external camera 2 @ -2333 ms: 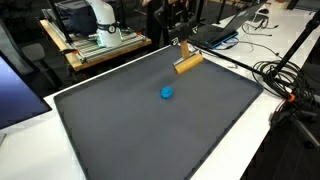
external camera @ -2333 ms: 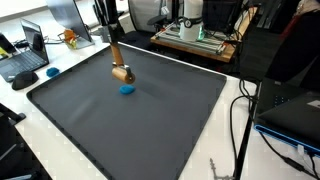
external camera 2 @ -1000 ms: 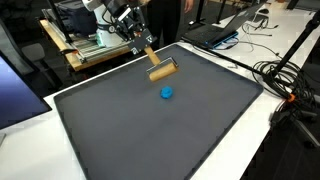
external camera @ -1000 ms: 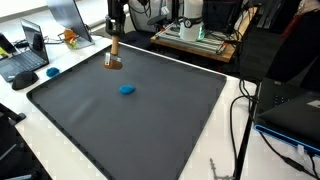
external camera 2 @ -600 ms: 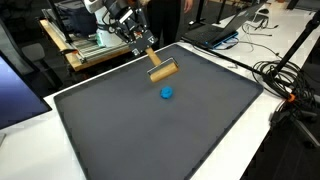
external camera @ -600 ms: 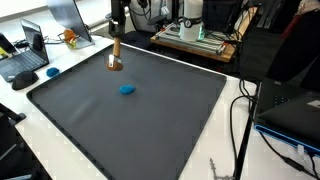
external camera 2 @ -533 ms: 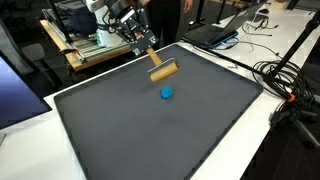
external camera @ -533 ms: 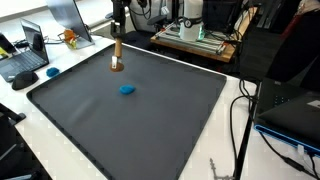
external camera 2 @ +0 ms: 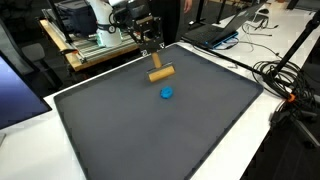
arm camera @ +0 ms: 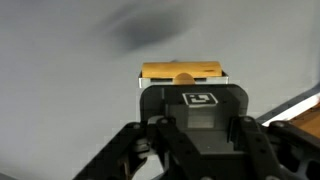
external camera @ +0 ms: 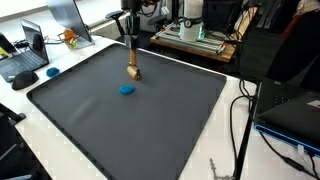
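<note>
1. Shifted sideways along the far edge of the table (external camera: 150,130) in the last half second, the hand (external camera: 130,34) hangs nearer the blue ball (external camera: 127,89).
2. Its fingers pinch the handle of a wooden roller (external camera 2: 160,72), head hanging below the hand.
3. Ball lies on the table just in front of the roller head, apart from it.

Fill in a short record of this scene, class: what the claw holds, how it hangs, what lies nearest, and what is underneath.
claw: shut on the handle of a wooden tool
tool pose: handle up, crosswise head down
surface: dark mat
nearest thing: blue object, lying on the mat, apart from the tool
tool touching mat: no
</note>
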Action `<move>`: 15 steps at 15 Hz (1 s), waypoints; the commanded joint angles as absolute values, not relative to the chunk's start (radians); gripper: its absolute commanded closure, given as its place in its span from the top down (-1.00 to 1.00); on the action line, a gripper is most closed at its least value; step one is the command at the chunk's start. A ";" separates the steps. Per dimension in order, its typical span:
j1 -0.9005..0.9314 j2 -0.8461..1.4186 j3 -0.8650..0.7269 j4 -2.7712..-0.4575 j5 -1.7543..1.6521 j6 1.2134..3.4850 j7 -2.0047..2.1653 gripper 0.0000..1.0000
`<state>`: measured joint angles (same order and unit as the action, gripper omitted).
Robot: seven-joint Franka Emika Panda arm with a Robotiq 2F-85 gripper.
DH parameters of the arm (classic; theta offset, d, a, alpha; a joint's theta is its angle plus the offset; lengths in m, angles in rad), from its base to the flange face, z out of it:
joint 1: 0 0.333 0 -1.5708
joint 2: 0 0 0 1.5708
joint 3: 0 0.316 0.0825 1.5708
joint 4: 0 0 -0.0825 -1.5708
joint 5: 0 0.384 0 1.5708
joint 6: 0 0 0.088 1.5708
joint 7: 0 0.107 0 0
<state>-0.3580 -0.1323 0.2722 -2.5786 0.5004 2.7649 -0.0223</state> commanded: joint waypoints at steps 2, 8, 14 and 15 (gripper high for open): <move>-0.533 -0.306 0.398 -2.496 0.142 2.467 0.164 -0.57; -0.209 -0.253 0.174 -2.196 -0.101 2.116 0.171 -0.57; -0.088 -0.071 0.117 -2.082 -0.121 2.157 0.153 -0.57; -0.077 -0.040 0.107 -2.068 -0.121 2.157 0.148 -0.57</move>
